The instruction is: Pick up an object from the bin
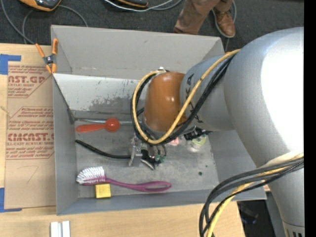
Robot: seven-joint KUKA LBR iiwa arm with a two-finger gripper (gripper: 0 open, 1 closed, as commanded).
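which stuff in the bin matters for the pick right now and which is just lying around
In the job: gripper, low over the middle of the grey metal bin; thin black bent cord, its end nearest the gripper.
Lying about: orange-red plastic spoon; purple-handled brush with white bristles; small yellow block; small pale green thing at the right.

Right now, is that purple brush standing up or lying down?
Lying down: the purple brush lies flat on the bin floor, white bristles at its left end, a yellow block beside it.
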